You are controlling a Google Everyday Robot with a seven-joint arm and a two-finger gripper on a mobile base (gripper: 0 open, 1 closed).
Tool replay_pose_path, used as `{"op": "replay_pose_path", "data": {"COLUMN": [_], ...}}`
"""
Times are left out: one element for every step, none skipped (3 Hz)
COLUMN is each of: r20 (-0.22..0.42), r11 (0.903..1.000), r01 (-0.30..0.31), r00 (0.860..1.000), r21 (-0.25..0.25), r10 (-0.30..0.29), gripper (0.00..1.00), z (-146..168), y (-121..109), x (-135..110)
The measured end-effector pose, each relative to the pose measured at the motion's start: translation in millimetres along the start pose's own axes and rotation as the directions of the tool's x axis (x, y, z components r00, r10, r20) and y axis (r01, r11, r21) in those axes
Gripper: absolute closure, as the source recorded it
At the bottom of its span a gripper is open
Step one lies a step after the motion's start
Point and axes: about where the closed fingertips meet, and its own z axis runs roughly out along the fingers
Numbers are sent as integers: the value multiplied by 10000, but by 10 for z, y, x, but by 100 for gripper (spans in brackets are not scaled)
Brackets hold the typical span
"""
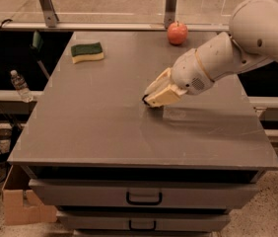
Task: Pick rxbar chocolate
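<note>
Shows, in the camera view, the cream two-finger gripper (149,98) just above the middle of the grey metal table (99,132), clamped on the black foil-wrapped rxbar chocolate (144,100), only a dark sliver visible at the fingertips, with a round red apple (177,32) and a green-and-yellow rectangular sponge (87,52) well apart near the far edge.

Red apple (177,32), green-yellow sponge (87,52) on grey table (104,132)
</note>
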Motion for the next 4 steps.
{"op": "replay_pose_path", "data": {"r20": [960, 1660, 2690, 2691], "r11": [9983, 9948, 9879, 9879], "r01": [34, 170, 407, 408], "r00": [9953, 9855, 9598, 9598], "r21": [580, 1005, 1499, 1497], "r10": [-89, -336, -804, -804], "gripper": [100, 100, 100, 100], "z": [-254, -490, -853, -852], "y": [-342, -605, -850, -850], "x": [-179, -377, -703, -704]}}
